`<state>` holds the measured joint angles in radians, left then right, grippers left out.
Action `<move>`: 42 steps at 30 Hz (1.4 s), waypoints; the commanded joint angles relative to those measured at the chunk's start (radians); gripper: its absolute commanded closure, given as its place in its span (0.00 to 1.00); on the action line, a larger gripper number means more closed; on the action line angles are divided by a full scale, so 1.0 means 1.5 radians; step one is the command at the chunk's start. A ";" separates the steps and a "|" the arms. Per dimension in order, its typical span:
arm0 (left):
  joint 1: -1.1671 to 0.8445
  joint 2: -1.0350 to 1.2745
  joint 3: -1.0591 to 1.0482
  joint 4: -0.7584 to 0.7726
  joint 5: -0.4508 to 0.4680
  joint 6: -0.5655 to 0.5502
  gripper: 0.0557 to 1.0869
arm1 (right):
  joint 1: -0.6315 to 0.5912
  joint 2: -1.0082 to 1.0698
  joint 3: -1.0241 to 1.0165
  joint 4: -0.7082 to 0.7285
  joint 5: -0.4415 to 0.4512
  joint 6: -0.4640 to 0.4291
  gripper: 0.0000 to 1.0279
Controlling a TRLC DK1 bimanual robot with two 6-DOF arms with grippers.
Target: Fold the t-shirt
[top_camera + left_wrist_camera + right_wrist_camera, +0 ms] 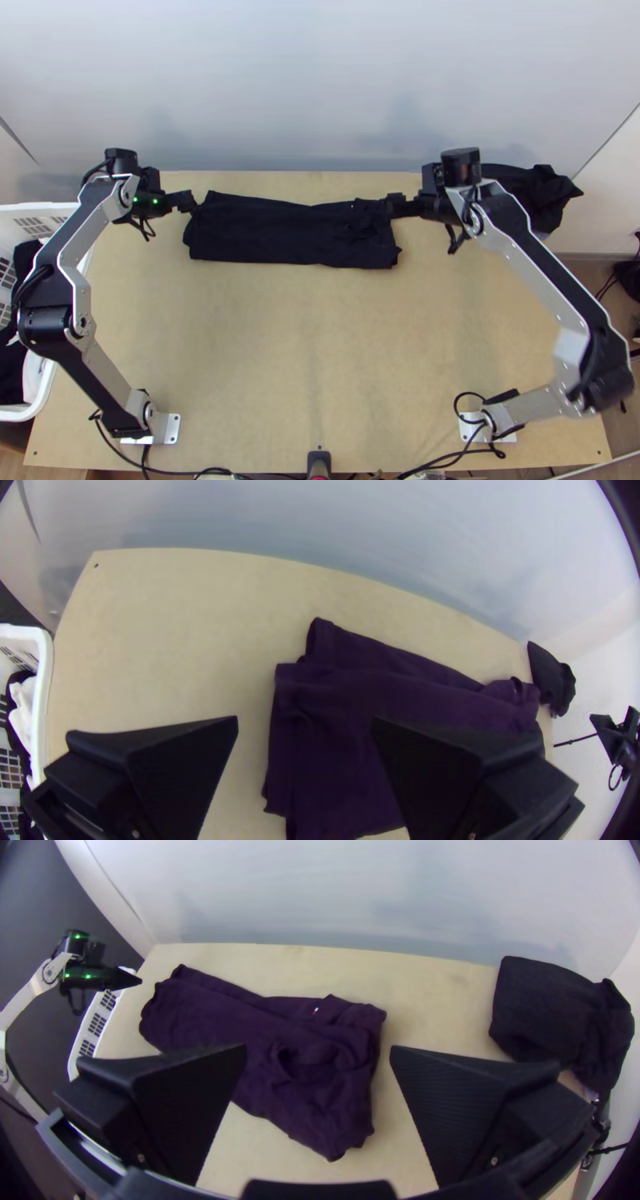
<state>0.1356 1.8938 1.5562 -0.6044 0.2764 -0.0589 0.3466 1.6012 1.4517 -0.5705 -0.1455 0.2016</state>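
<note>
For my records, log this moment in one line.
Shirt: folded strip, rumpled at right end | left gripper: open, by left end | right gripper: open, by right end

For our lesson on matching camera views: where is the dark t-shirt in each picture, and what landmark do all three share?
Top view: t-shirt on the table's far half, slightly left of centre.
Left wrist view: t-shirt partly behind one finger of the left gripper.
Right wrist view: t-shirt partly behind one finger of the right gripper.
Shared landmark: the white basket beside the table.
</note>
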 commanded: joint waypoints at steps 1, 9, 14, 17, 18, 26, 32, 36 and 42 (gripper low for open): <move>0.017 0.006 -0.054 -0.001 0.054 0.015 0.05 | 0.015 -0.079 -0.033 -0.057 0.002 0.002 0.03; 0.012 0.071 -0.056 0.028 0.079 0.017 0.06 | 0.008 -0.104 -0.020 -0.104 0.002 -0.010 0.03; -0.008 0.087 -0.055 0.029 0.087 0.016 0.08 | 0.003 -0.104 -0.029 -0.108 0.002 -0.006 0.03; -0.017 0.097 -0.053 0.033 0.092 0.010 0.08 | 0.001 -0.104 -0.036 -0.110 0.002 -0.006 0.03; -0.019 0.098 -0.052 0.034 0.099 0.006 0.08 | 0.001 -0.104 -0.038 -0.110 0.002 -0.005 0.03; -0.023 0.090 -0.039 0.061 0.196 -0.071 0.96 | -0.009 -0.102 -0.080 -0.108 0.002 -0.002 0.03; -0.021 0.036 -0.035 0.060 0.213 -0.083 0.96 | -0.008 -0.102 -0.116 -0.101 0.002 0.000 0.03; -0.021 0.015 -0.003 0.031 0.205 -0.073 0.96 | -0.006 -0.101 -0.126 -0.097 0.001 0.007 0.03; -0.054 0.007 0.068 -0.037 0.183 -0.066 0.96 | -0.003 -0.106 -0.126 -0.097 0.001 0.016 0.03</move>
<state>0.0959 1.9293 1.5661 -0.5781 0.5762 -0.1677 0.3382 1.4479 1.2758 -0.7200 -0.1455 0.2096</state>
